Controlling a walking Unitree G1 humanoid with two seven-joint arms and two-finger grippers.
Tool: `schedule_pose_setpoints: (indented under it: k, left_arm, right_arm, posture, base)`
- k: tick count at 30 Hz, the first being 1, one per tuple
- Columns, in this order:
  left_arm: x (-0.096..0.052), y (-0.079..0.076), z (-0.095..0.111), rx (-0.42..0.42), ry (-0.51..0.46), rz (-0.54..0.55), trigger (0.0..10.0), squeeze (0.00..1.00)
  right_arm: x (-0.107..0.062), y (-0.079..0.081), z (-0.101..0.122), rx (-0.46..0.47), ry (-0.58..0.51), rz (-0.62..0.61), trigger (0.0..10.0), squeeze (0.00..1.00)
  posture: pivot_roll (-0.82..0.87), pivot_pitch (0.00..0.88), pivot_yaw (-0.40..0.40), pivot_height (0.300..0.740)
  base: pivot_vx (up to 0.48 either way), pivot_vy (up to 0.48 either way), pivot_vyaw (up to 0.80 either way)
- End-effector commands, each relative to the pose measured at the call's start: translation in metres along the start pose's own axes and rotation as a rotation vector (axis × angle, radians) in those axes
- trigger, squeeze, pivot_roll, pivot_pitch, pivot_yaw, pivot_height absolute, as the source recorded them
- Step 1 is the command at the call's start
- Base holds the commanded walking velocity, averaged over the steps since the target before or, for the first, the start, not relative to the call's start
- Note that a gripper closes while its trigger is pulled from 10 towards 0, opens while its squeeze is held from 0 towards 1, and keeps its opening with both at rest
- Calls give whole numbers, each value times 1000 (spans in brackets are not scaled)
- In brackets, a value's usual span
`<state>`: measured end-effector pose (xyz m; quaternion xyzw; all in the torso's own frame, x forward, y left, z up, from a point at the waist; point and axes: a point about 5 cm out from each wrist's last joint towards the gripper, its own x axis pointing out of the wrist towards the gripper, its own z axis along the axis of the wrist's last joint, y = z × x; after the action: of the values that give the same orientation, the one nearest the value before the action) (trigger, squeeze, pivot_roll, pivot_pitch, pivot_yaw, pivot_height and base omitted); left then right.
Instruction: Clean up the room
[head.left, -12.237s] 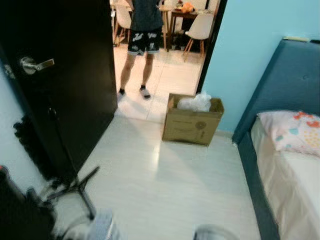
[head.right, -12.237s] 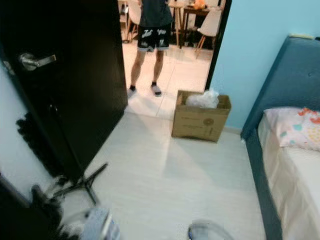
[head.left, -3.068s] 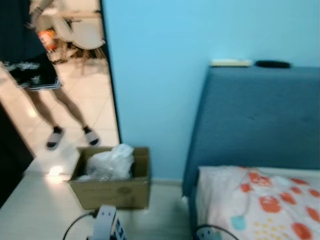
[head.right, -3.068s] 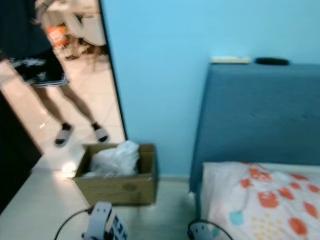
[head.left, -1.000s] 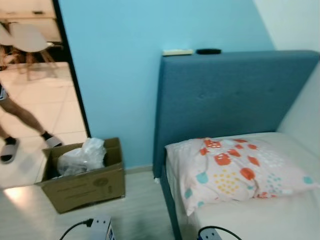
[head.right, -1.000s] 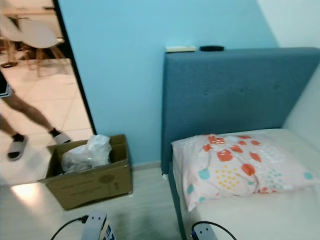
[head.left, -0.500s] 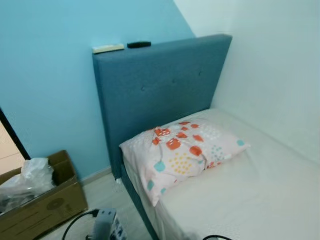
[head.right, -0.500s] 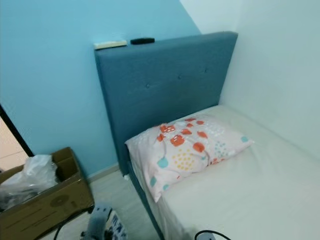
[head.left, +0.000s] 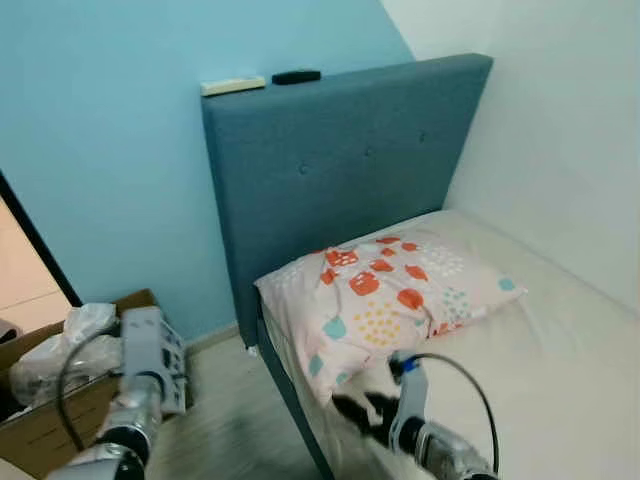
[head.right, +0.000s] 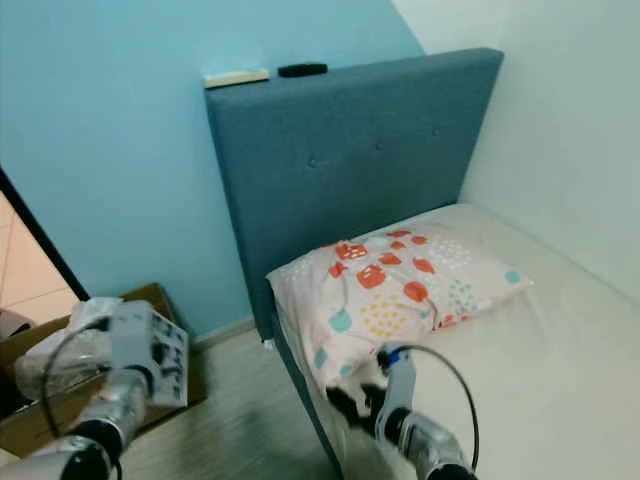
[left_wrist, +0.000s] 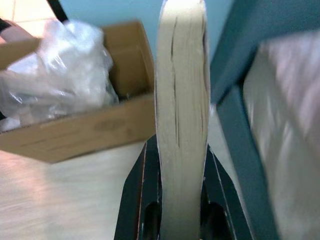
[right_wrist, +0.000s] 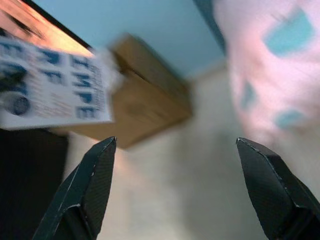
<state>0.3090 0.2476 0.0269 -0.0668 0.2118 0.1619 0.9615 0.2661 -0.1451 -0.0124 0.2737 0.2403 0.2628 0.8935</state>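
A book (left_wrist: 181, 100) — seen edge-on in the left wrist view, its pale page block upright — sat pinched between the two black fingers of the left claw (left_wrist: 177, 200). In the head views it appeared as a white cover with blue print, held up at about eight o'clock, over the floor beside the bed (head.left: 540, 380).

Just behind the book, toward nine o'clock, stood an open cardboard box (head.left: 45, 430) with a crumpled clear plastic bag (head.left: 60, 345) inside. The right claw (right_wrist: 185, 190) hung low at about six o'clock, near the bed's edge and below the patterned pillow (head.left: 390, 300); its fingers were spread wide and held nothing.

At twelve o'clock rose the blue headboard (head.left: 350, 170), with a pale flat object (head.left: 233, 86) and a dark one (head.left: 296, 76) lying on its top edge.

Where the book belonged could not be told from these views. To do this step well, the left claw would probably need a firm pinch and a level wrist, so the pages did not fan open — and the free right claw should stay away from the pillow while the robot turned in the narrow gap between box and bed.
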Motion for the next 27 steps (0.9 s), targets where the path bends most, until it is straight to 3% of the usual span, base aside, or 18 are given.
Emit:
schedule_pose_setpoints:
  k: [1,2,4,5,6,7,8,9,10,12,14,15,16,17,18,21,27]
  left_arm:
    - [4,-13,27,-148,-93,-192,10000,0]
    - [5,-18,33,-190,-112,-271,10000,0]
    - [4,-21,37,-212,-123,-318,10000,0]
    - [2,-31,34,-221,-99,-461,10000,0]
    - [2,-31,34,-221,-99,-461,10000,0]
    - [-7,-46,26,-295,-41,-751,10000,0]
    - [-7,-46,26,-295,-41,-751,10000,0]
    - [-19,-55,24,-365,-28,-1018,10000,0]
    - [-19,-55,24,-365,-28,-1018,10000,0]
    - [-27,-59,29,-425,-51,-1203,10000,0]
    - [-31,-63,43,-497,-125,-1287,10000,0]
    - [-32,-67,62,-548,-219,-1324,10000,0]
    - [-32,-67,62,-548,-219,-1324,10000,0]
    - [-36,-72,93,-630,-360,-1393,10000,0]
    - [-39,-73,105,-659,-406,-1424,10000,0]
    - [-47,-77,131,-660,-502,-1514,10000,0]
    - [-62,-78,142,-576,-539,-1678,10000,0]
  right_arm:
    - [1,5,16,133,-157,107,10000,0]
    - [1,7,23,160,-207,140,10000,0]
    - [1,7,27,174,-235,159,10000,0]
    - [-2,10,34,196,-277,232,10000,0]
    - [-2,10,34,196,-277,232,10000,0]
    - [-11,18,43,201,-317,409,10000,0]
    - [-11,18,43,201,-317,409,10000,0]
    - [-22,22,50,190,-342,549,10000,0]
    - [-22,22,50,190,-342,549,10000,0]
    - [-36,23,61,184,-394,625,10000,0]
    - [-51,21,76,184,-479,669,10000,0]
    - [-60,22,88,175,-543,693,10000,0]
    - [-60,22,88,175,-543,693,10000,0]
    - [-72,27,107,145,-627,742,10000,0]
    - [-76,31,114,131,-652,763,10000,0]
    - [-75,50,134,56,-686,826,10000,0]
    - [-72,70,148,-5,-681,887,10000,0]
  posture:
    - [21,0,-32,740]
    - [21,0,-32,740]
    - [21,0,-32,740]
    - [19,0,-27,740]
    - [19,0,-27,740]
    - [16,0,-20,740]
    - [16,0,-20,740]
    - [15,0,-19,740]
    - [15,0,-19,740]
    - [15,0,-20,740]
    - [16,0,-21,740]
    - [15,0,-24,740]
    - [15,0,-24,740]
    - [16,0,-26,740]
    - [14,0,-25,740]
    - [1,0,-19,740]
    - [-4,0,-22,740]
  base:
    - [0,0,0]
    - [0,0,0]
    - [0,0,0]
    - [0,0,0]
    - [0,0,0]
    - [0,0,0]
    - [0,0,0]
    - [0,0,0]
    - [0,0,0]
    - [0,0,0]
    - [0,0,0]
    - [0,0,0]
    - [0,0,0]
    - [0,0,0]
    - [0,0,0]
    - [0,0,0]
    - [0,0,0]
